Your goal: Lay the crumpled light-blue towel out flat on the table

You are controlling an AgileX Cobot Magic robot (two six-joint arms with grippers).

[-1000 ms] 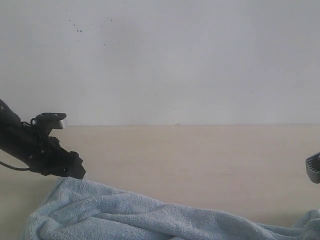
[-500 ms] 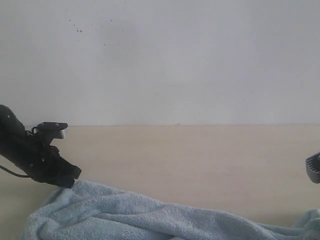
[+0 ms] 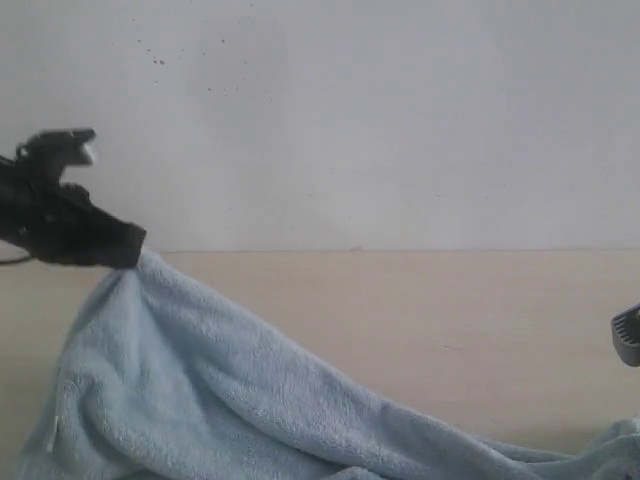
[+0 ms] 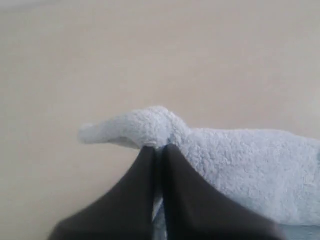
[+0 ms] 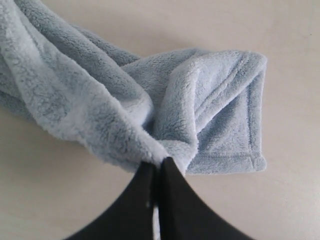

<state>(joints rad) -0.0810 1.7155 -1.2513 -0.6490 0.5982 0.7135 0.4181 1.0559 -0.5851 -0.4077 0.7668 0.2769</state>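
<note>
Exterior view: at nine o'clock your left gripper (image 3: 133,248) pinched the towel (image 3: 200,380) aloft; right gripper (image 5: 159,162) clamped another fold.

We see a plain off-white wall (image 3: 400,120) filling the upper half of the exterior view, evenly lit and smooth, and we make out a scatter of tiny dark specks (image 3: 158,60) toward its upper left
</note>
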